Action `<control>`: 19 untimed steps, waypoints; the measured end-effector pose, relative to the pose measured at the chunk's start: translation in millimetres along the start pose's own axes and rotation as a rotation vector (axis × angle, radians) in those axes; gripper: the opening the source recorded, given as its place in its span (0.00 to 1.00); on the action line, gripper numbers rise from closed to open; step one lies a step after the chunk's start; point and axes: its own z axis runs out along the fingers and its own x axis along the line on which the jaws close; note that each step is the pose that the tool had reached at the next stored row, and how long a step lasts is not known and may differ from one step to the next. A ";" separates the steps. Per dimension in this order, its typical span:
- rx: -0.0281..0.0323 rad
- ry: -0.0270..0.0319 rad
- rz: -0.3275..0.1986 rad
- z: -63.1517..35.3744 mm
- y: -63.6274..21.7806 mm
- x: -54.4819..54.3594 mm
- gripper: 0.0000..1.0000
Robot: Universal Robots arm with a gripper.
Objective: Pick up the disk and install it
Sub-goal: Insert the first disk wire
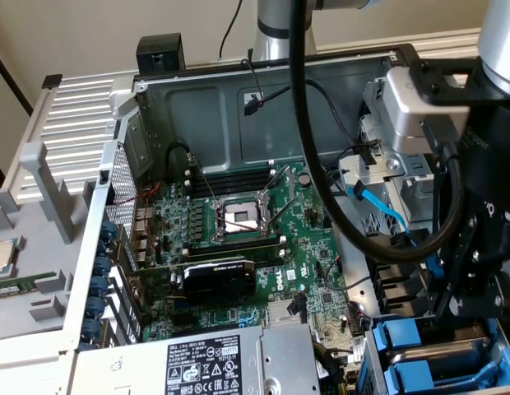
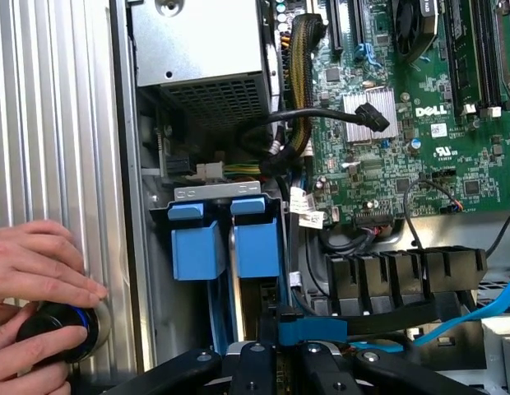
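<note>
**Fingers clamped on a blue drive carrier over the bay**

Fingers (image 2: pixel 263 362) of the black robot gripper (image 2: pixel 308 350) were closed narrowly on the blue plastic edge of the disk (image 2: pixel 308 329), a flat drive in a bright blue carrier frame, held at the open bay by the computer case's front corner. Around it lay the large open grey metal computer case (image 1: pixel 238 107), side panel off. Its green motherboard (image 1: pixel 263 247) filled the floor, with the bare processor socket at the middle. Against the near edge of the case sat the big grey power-supply box (image 1: pixel 230 362) with a black-and-white label. Beside the held disk, two more blue-framed drive carriers (image 2: pixel 226 239) stood side by side in the bay. On the ribbed metal tabletop beside the case, a person's hands (image 2: pixel 37 288) rested on a small black round knob (image 2: pixel 62 329).
</note>
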 end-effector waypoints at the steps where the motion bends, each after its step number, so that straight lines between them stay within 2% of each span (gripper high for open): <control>1: -0.0001 0.0003 0.000 0.6 0.0 -0.1 0.17; 11: 0.0001 -0.0001 0.000 1.7 -0.1 -0.1 0.17; 12: 0.0008 -0.0015 -0.001 2.1 -0.5 -0.3 0.18; 13: 0.0002 -0.0006 -0.001 1.5 -0.4 -0.2 0.18; 14: 0.0001 0.0010 0.000 0.0 -0.2 0.0 0.24; 15: 0.0002 0.0020 0.000 -1.7 0.0 0.1 0.24; 16: 0.0005 0.0035 0.000 -4.1 0.1 0.1 0.31; 19: 0.0013 0.0114 0.001 -12.1 0.5 -0.1 0.31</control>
